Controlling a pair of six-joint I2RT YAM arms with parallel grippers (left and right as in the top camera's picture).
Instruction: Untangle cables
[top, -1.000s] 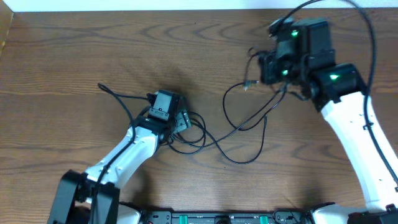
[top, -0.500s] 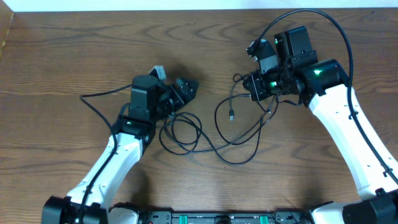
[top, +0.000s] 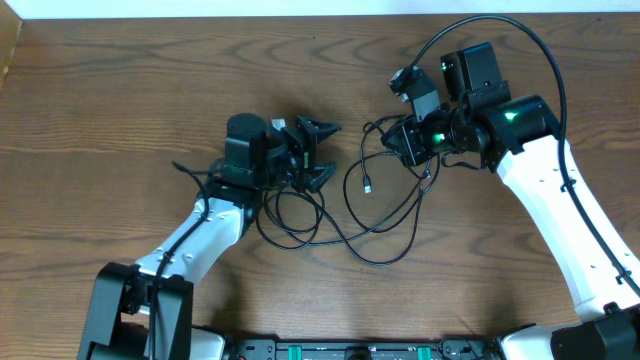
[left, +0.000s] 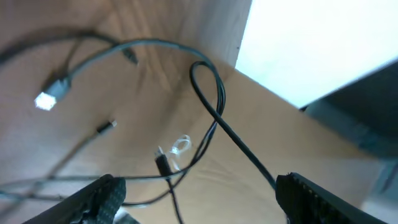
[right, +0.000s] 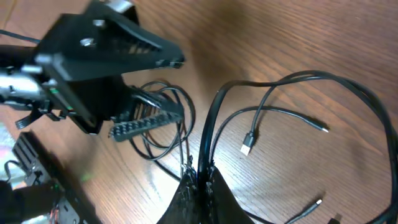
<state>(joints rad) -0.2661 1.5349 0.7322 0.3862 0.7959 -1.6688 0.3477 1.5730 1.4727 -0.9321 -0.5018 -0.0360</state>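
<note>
Thin black cables (top: 300, 197) lie tangled on the wooden table between my two arms, with loops spreading toward the front. One loose plug (top: 368, 186) rests at the middle. My left gripper (top: 328, 150) hovers over the left part of the tangle, jaws wide apart and holding nothing (left: 205, 208). In its view a black cable loop (left: 214, 93) and a bit of white cord (left: 180, 145) lie ahead. My right gripper (top: 393, 140) is shut on a bunch of black cables (right: 208, 124), pinched at the fingertips (right: 200, 186). Loose plugs (right: 247, 143) lie beyond it.
The left arm's open gripper (right: 118, 56) shows close in the right wrist view, just left of the held strands. The table's far edge (top: 300, 16) runs along the top. A thick black lead (top: 500, 30) arcs over the right arm.
My left gripper has risen off the tangle and swung right toward the centre, still open. My right gripper has shifted down and left with the cables in it, dragging the loose plug along.
</note>
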